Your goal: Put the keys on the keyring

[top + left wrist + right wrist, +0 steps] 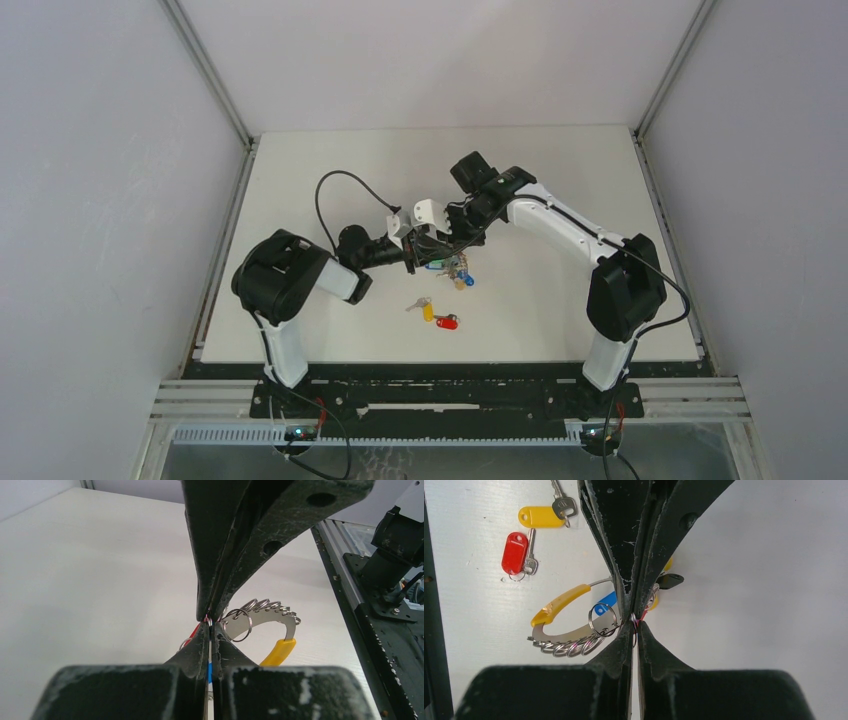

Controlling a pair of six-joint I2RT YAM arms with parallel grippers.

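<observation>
While left gripper (210, 630) and right gripper (634, 627) meet tip to tip over table (330, 180) middle, both stand pressed together, pinching keyring (457, 272) at thin ring. Keyring: 1, with orange-yellow band (280, 651), blue tag (605, 602), row of small rings (574, 647). Loose: 2, yellow-tag key (541, 516) and red-tag key (515, 552), just beside each other toward front edge, apart from keyring. Fingers hide rest of bunch. Black cable (325, 195) loops behind left arm.

The left gripper (209, 621) and right gripper (634, 623) stood nose to nose over mid-table (300, 180), the keyring (456, 270) between them, blocking that passage. The yellow-tagged key (426, 308) and red-tagged key (446, 322) lay just nearer; bare surface stretched far, left and right.
</observation>
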